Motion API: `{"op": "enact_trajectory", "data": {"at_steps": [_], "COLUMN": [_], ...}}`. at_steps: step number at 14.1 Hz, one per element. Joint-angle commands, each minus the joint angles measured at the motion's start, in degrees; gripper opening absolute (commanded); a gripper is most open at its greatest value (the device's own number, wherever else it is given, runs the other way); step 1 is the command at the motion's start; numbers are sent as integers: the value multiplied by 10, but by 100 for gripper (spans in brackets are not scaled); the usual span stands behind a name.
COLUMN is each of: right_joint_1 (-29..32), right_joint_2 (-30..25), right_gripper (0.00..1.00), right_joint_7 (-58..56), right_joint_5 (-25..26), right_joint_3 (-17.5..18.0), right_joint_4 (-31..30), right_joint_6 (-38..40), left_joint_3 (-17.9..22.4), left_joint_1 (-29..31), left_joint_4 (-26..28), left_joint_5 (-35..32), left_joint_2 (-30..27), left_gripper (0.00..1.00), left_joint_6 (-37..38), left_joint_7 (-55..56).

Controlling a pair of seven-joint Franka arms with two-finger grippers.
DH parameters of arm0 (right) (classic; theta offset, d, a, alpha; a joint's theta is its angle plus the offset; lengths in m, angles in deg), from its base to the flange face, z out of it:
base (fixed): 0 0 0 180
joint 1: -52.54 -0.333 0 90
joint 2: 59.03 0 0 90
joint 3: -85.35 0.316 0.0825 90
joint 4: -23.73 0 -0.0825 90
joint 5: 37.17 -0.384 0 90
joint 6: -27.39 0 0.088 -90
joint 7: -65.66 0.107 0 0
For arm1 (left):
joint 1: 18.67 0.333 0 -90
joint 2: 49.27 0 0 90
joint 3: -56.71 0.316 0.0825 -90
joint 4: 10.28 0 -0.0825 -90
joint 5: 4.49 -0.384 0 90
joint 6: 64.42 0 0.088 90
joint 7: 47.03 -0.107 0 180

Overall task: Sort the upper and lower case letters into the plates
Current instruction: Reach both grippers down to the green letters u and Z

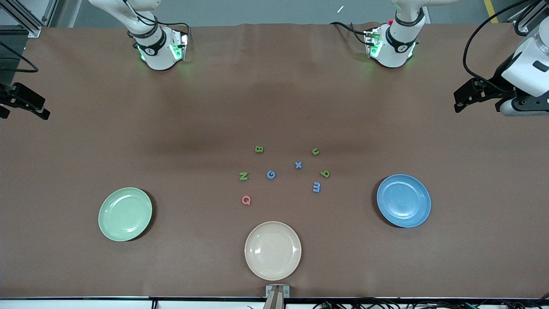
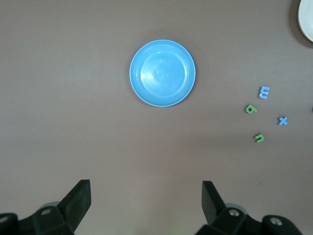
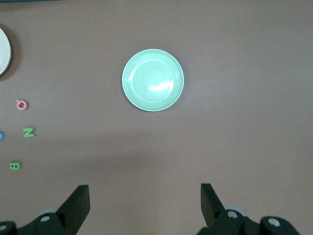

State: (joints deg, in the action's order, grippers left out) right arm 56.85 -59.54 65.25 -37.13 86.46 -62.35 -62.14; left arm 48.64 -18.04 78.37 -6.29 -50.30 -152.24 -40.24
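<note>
Front view: my left gripper (image 1: 458, 102) at right edge and right gripper (image 1: 43, 112) at left edge wait, both spread empty; 8 letters (image 1: 298, 165) sit mid-frame, perhaps 4 lowercase, above 3 plates (image 1: 403, 200).

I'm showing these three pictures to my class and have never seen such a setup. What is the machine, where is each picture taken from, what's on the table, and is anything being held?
These are two robot arms at a brown table. The wide picture looks down from across the table; the other two come from cameras on each arm's wrist.

The left gripper hangs open over the blue plate; the right gripper hangs open over the pale green plate. Neither holds anything.

Small coloured letters lie loose mid-table, capitals toward the right arm's end, small letters toward the left arm's. A cream plate sits nearest the front camera. All three plates hold nothing.
</note>
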Motion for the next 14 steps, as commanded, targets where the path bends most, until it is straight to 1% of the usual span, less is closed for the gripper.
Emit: {"op": "enact_trajectory", "data": {"at_steps": [1,3,5,6,8,10,12,13,14], "right_joint_1": [1,1,1,1,0,-4,-23,-34,-36], "right_joint_2": [1,1,2,1,8,23,63,80,88], "right_gripper": [100,100,100,100,100,100,100,100,100], "right_joint_7": [-2,-2,-2,-2,-2,-3,-3,-3,-3], "right_joint_5": [0,0,0,0,-1,-5,-6,-5,-9], "right_joint_3": [1,1,1,1,1,3,3,3,3], "right_joint_4": [4,4,4,4,4,4,4,4,5], "right_joint_6": [0,0,0,-1,-4,-4,-8,-22,-38], "left_joint_3": [-5,-5,-11,-17,-31,-35,-45,-55,-56], "left_joint_1": [-3,-7,-19,-27,-48,-73,-78,-85,-92], "left_joint_4": [-21,-26,-32,-33,-14,34,92,132,170], "left_joint_5": [0,0,-3,-2,1,3,14,14,11], "left_joint_2": [8,16,40,55,82,109,130,138,146], "left_gripper": [100,100,100,100,100,100,100,100,100], "left_joint_6": [26,26,18,7,-43,-111,-198,-252,-301], "left_joint_7": [7,4,-5,1,13,34,37,57,93]}}
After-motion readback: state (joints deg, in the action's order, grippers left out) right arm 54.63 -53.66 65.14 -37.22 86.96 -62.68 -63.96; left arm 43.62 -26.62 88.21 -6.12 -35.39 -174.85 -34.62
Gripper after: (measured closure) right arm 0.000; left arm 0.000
